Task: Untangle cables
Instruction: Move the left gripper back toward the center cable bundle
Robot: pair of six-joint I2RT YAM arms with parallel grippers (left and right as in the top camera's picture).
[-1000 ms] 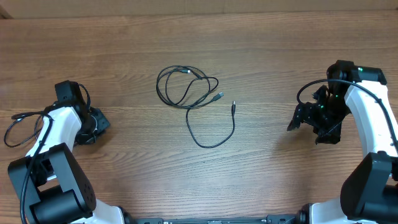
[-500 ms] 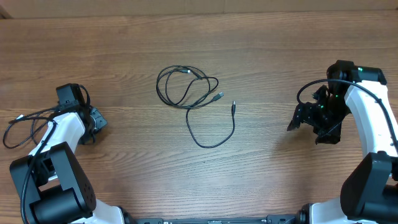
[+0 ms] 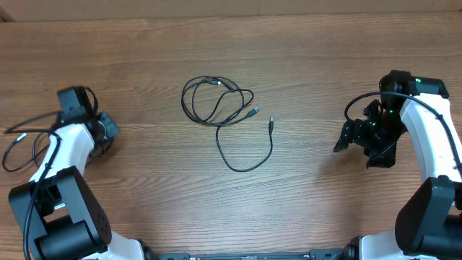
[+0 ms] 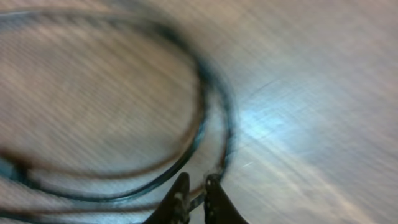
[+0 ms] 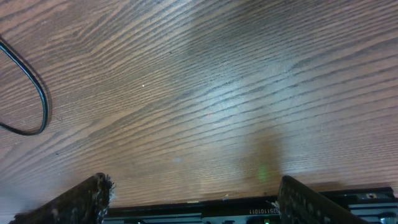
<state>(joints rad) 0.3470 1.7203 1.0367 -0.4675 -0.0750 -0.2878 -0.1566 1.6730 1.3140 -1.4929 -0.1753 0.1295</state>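
Clamping one cable (image 4: 203,112), left end effector (image 4: 197,180); right end effector (image 5: 194,182) apart; bundle (image 3: 216,82) centre

Both my arms wear glossy white shells over black joints. The right arm (image 3: 433,137) carries a small green light (image 3: 417,78) on the black housing at its end farthest from the table's (image 3: 231,43) near edge, and a thick black wire (image 3: 351,108) loops off beside it. The left arm (image 3: 68,144) matches, white over black. My left claw (image 4: 197,180) has two slim, smooth black fingers (image 4: 179,198). My right claw (image 5: 194,186) has broader black fingers (image 5: 87,200) with rough, frayed-looking edges.
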